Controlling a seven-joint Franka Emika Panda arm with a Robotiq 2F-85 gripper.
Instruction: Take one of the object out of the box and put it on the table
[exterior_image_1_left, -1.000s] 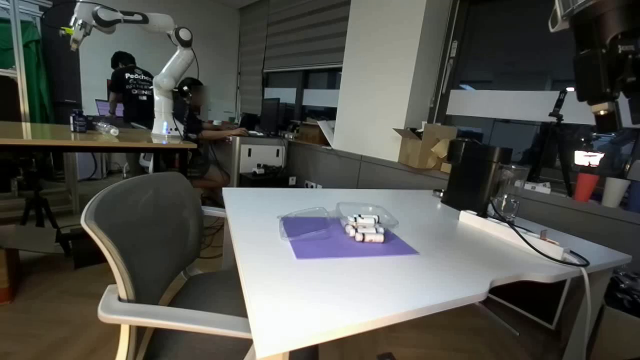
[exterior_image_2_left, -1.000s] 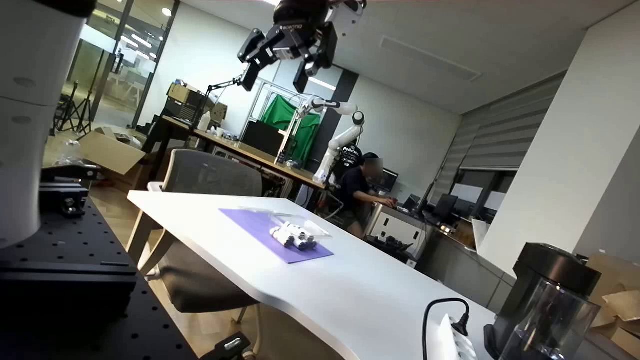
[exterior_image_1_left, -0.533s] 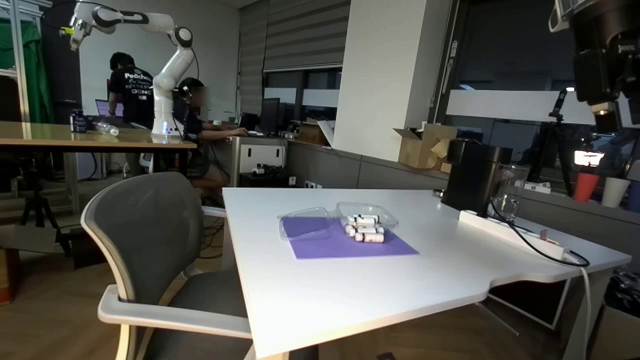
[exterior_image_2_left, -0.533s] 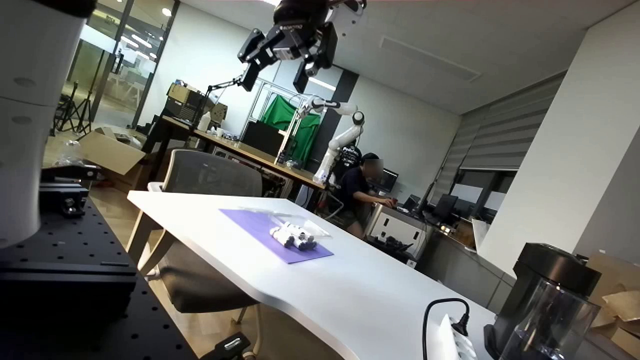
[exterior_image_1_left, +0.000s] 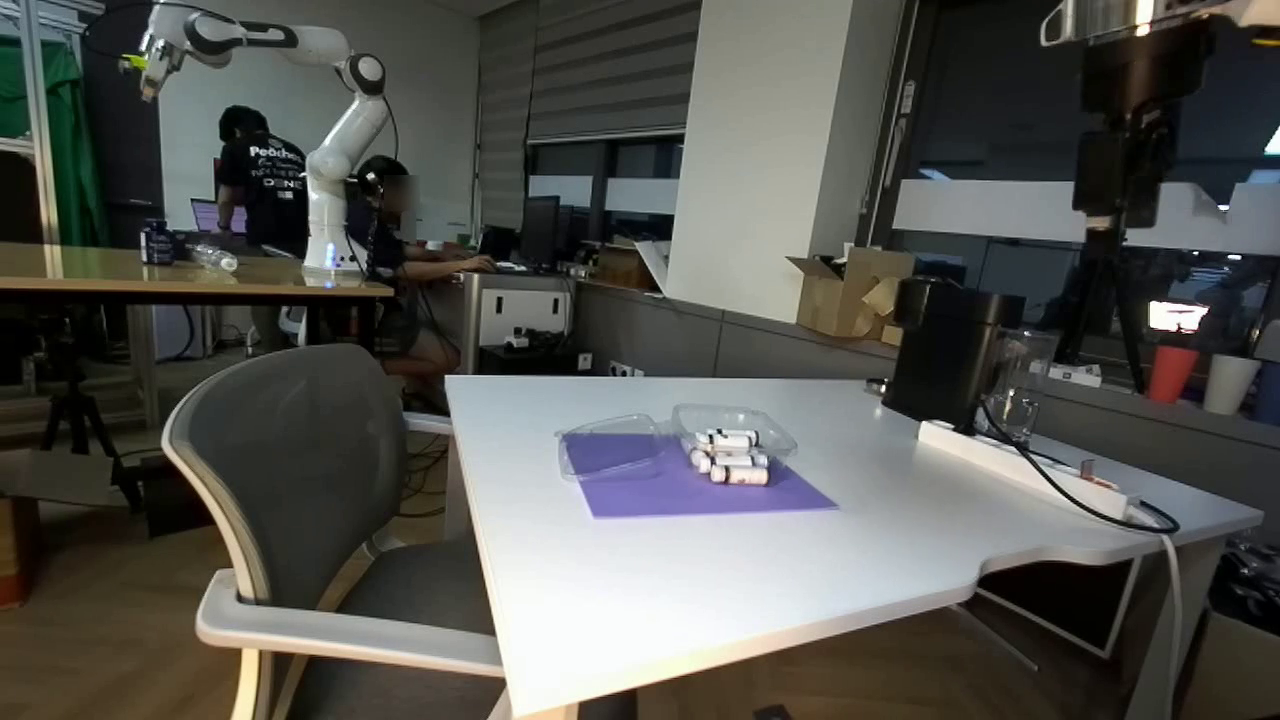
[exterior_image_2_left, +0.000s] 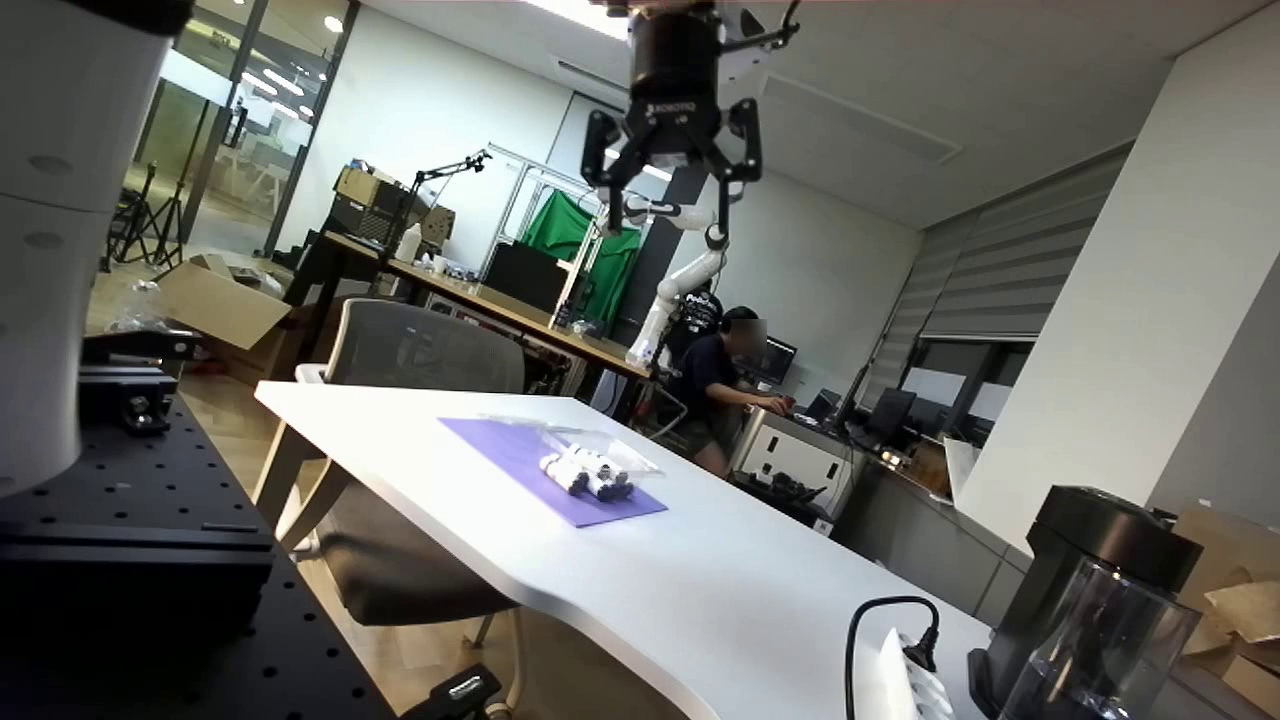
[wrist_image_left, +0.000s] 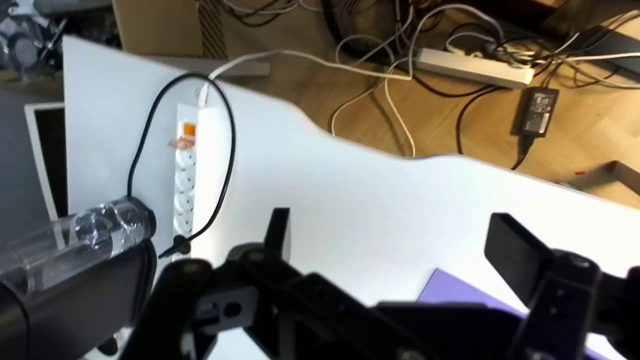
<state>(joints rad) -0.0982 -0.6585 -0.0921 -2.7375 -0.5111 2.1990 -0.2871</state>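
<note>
We see a plain white table (exterior_image_1_left: 750, 570) and a solid purple mat (exterior_image_1_left: 680, 497). The bottles (exterior_image_1_left: 740, 476) look white to us, with dark ends; the box (exterior_image_1_left: 775, 432) is colourless, as is a lid (exterior_image_1_left: 610, 450), and we see purple through the lid. We note black on the gripper (exterior_image_2_left: 668, 225), with small pale lettering, and black again on the machine (exterior_image_1_left: 945, 350). The chair (exterior_image_1_left: 300, 470) gives us grey with an off-white frame. On the white power strip (wrist_image_left: 185, 190) we pick out an orange patch (wrist_image_left: 189, 129). We find a red cup (exterior_image_1_left: 1171, 374), a whitish cup (exterior_image_1_left: 1229, 384), a brown carton (exterior_image_1_left: 845, 300), a green curtain (exterior_image_2_left: 560, 228) and grey blinds (exterior_image_1_left: 610, 70) in broad stripes. We see white lettering on a black shirt (exterior_image_1_left: 268, 190), and a black board (exterior_image_2_left: 300, 655) dotted with holes.
</note>
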